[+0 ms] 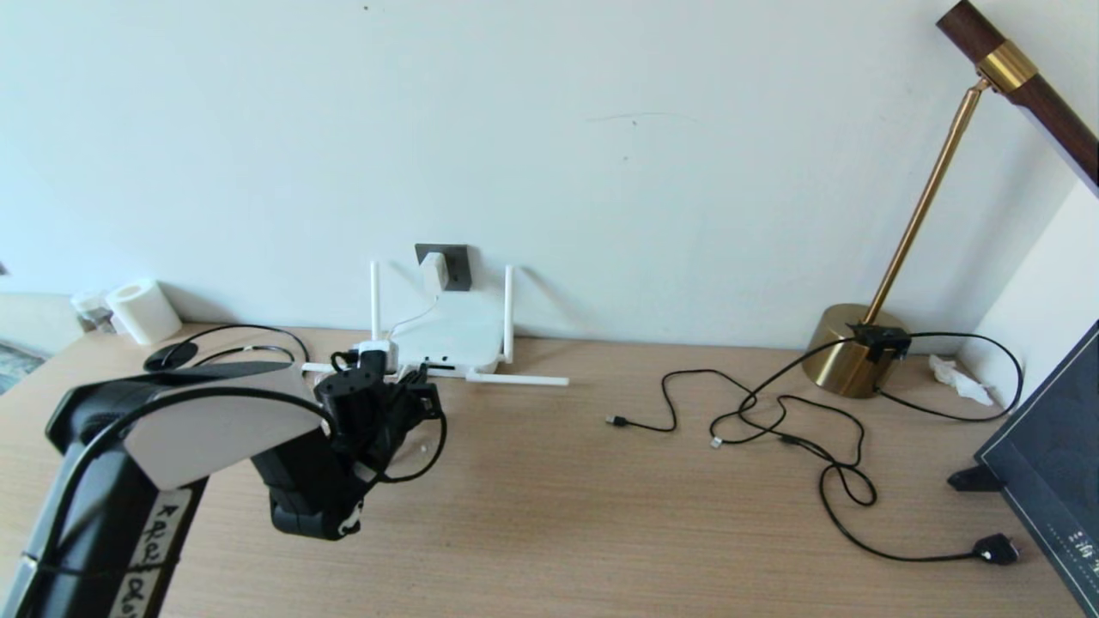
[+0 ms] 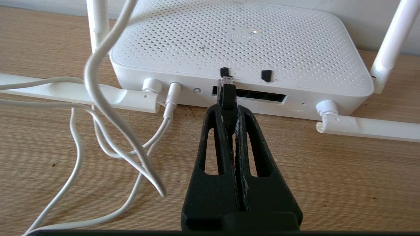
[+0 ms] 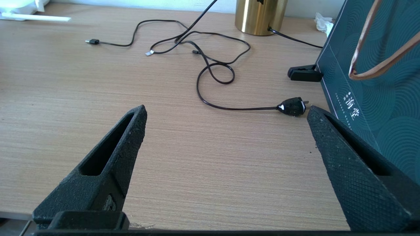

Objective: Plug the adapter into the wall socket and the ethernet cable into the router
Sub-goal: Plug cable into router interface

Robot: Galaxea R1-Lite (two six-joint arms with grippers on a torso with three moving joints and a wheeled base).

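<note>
A: Where do things stand?

B: The adapter (image 1: 434, 271) already sits in the wall socket (image 1: 455, 264), its thin white cord (image 2: 98, 98) running down to the router (image 2: 242, 46) on the tabletop (image 1: 549, 515). What's left, I'd judge, is the ethernet cable (image 2: 227, 95).

A: And who has that?

B: The left hand (image 2: 228, 109) is clenched on its black boot, the clear plug poking out past the fingertips. The plug tip is right at the router's front edge, at the near end of the long dark port slot (image 2: 259, 96), but it appears to ride a little high, level with the slot's upper lip rather than inside it.

A: So the risk?

B: A push forward from here could jam the plug against the casing above the port rather than seat it. The router is light and loose on the tabletop, so it may also slide back toward the wall instead of taking the plug. The grip is narrow too; the boot could twist between the fingers under load. And the loose white cord loops lie just beside the hand, close enough to snag.

A: The other arm?

B: The right hand (image 3: 226, 131) is released, fingers spread wide, hovering over bare tabletop near a black power plug (image 3: 292, 106) and a dark teal bag (image 3: 377, 98).

A: Any containers?

B: Only that bag; its inside is hidden.
</note>
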